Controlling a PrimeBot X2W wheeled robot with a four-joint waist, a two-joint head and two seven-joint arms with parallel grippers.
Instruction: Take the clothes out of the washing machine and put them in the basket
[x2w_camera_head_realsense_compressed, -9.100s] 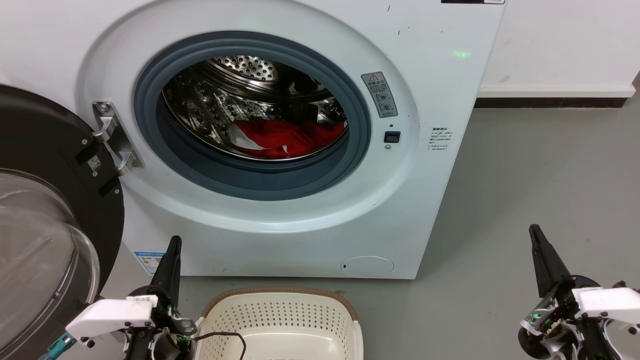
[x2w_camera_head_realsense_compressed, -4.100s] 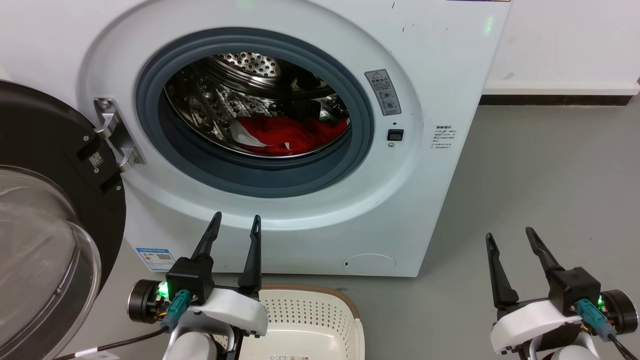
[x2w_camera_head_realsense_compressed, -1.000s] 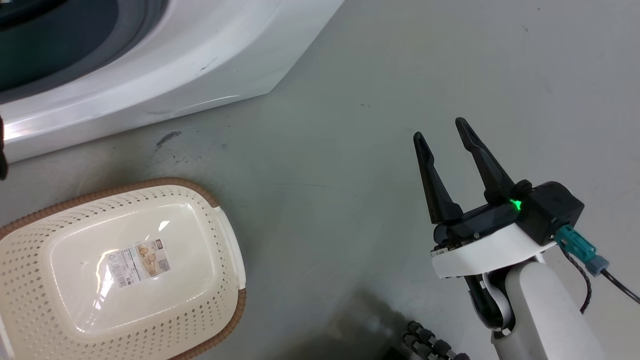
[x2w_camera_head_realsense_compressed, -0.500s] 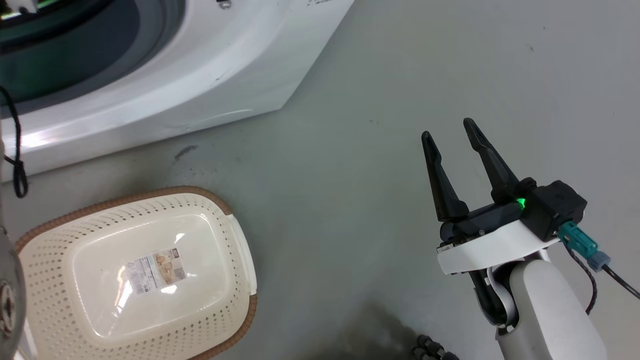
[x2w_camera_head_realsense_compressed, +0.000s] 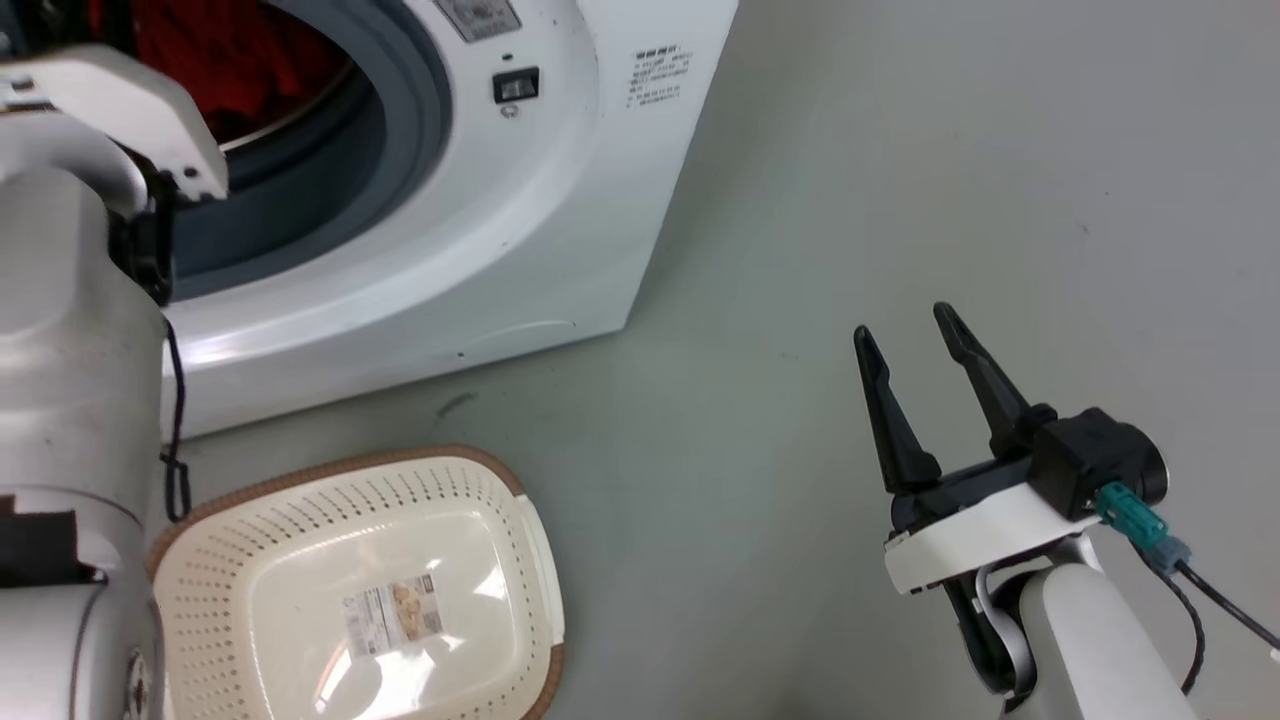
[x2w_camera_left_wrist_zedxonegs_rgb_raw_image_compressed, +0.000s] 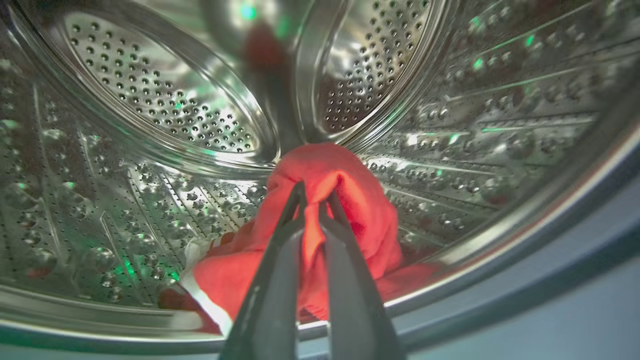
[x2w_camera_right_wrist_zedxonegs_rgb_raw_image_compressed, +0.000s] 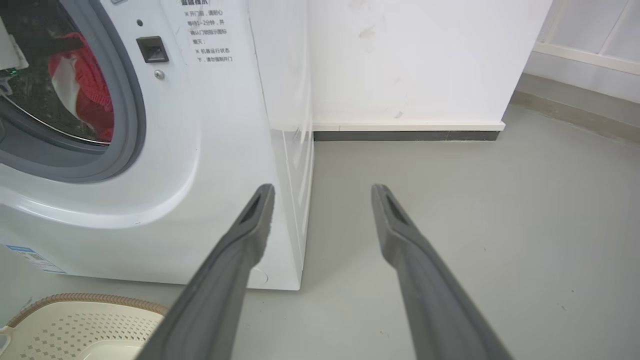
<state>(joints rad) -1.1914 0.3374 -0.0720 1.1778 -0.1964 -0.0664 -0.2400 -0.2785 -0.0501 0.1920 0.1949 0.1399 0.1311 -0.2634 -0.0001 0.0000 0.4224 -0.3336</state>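
Observation:
The washing machine stands with its porthole open. Inside the steel drum lie the red clothes. My left gripper is shut on a raised fold of them, lifted a little above the rest of the pile. In the head view my pale left forearm reaches into the porthole, where the red clothes show. The cream basket sits on the floor in front of the machine. My right gripper hangs open over bare floor to the right, holding nothing.
The right wrist view shows the right gripper open, the machine with red clothes behind its grey seal, a corner of the basket, and a white wall with a dark skirting. Grey floor spreads to the right.
The head camera has tilted up, bringing the porthole and left forearm into the picture. Since 4 s ago the left gripper went into the drum and shut on the clothes. The right gripper stays open.

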